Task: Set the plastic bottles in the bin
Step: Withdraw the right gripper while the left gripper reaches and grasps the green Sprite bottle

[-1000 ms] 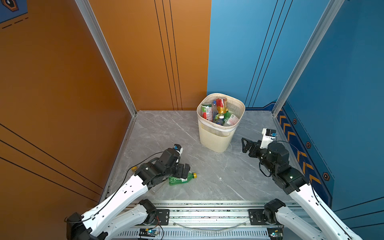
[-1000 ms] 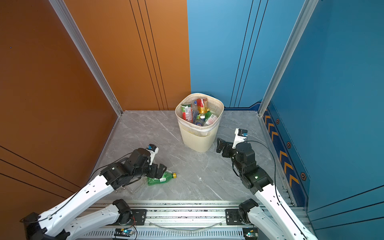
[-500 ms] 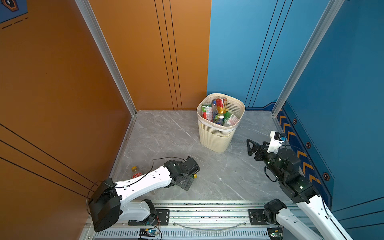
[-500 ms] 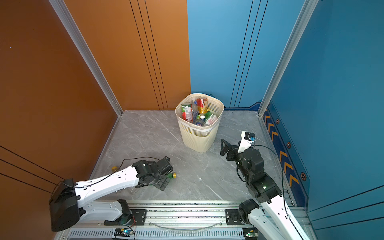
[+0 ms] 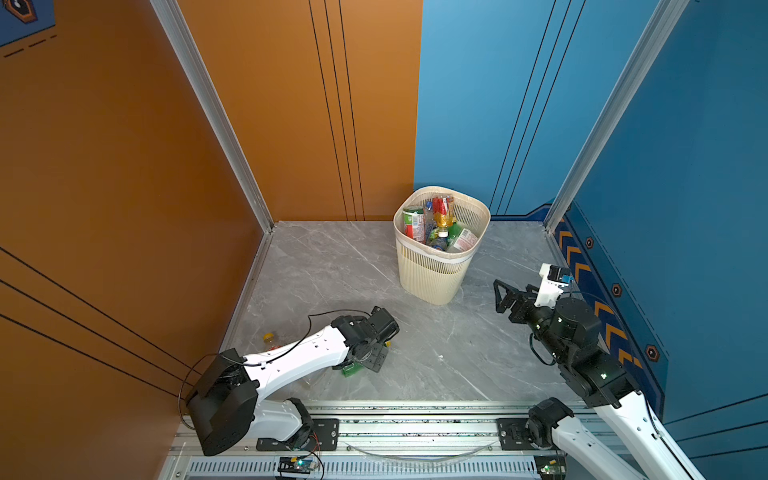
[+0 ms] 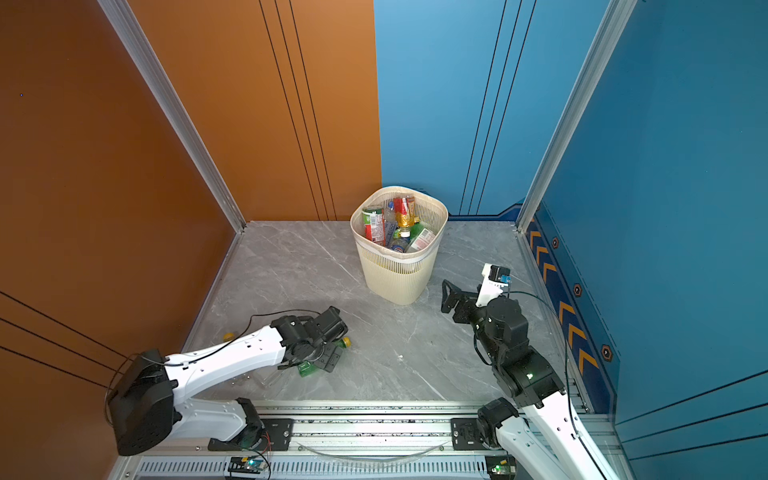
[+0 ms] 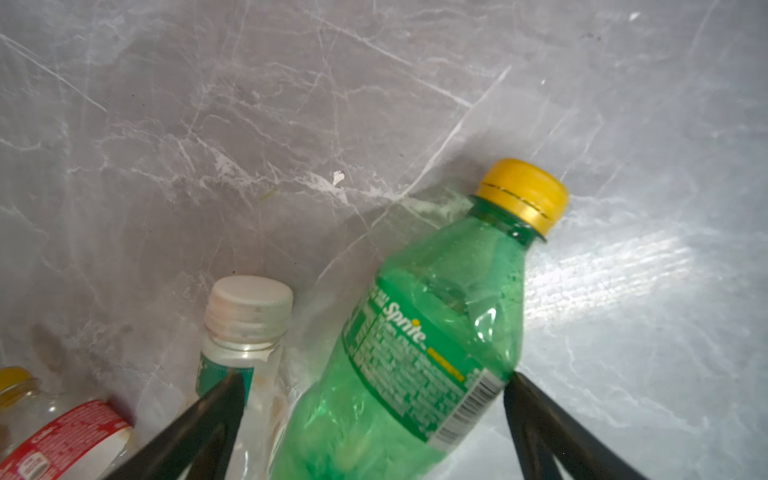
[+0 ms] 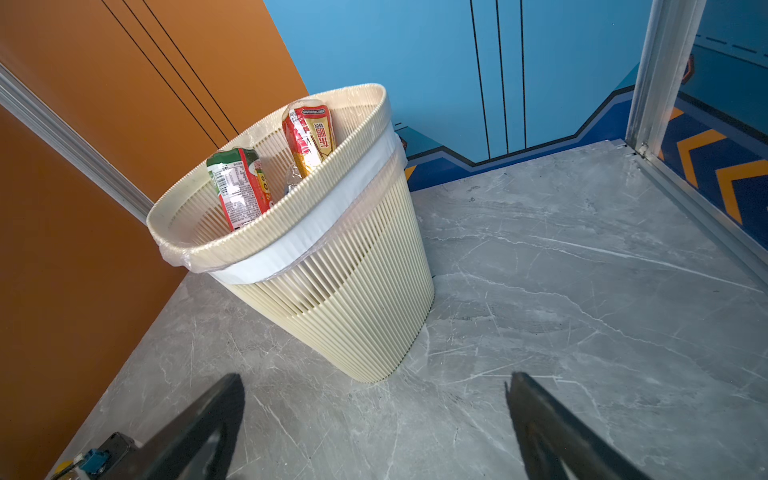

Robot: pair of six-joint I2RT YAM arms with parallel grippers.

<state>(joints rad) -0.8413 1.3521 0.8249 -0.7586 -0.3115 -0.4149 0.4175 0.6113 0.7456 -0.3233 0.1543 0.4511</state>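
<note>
The left gripper [image 7: 374, 378] is down low over the near left part of the grey marble floor [image 7: 291, 124], jaws spread wide. A green bottle [image 7: 432, 332] with a yellow cap lies on its side between the fingers. One finger is right at the edge of its label and the other stands clear of it, so nothing is clamped. That clear finger sits over a clear bottle [image 7: 245, 332] with a white cap, just beside the green one. Further left lies a red-labelled bottle [image 7: 62, 436] with a yellow cap, close to the orange wall.

In both top views the arm hides most of this, with only bits of green showing under the gripper [image 5: 374, 359] [image 6: 328, 357].

The right gripper [image 8: 374, 380] hangs above the floor on the right, jaws wide apart and empty, pointing at the bin [image 8: 353, 291]. The bin stands upright at the far middle of the floor, near the back wall. It already holds a jumble of bottles [image 5: 436, 224].
</note>
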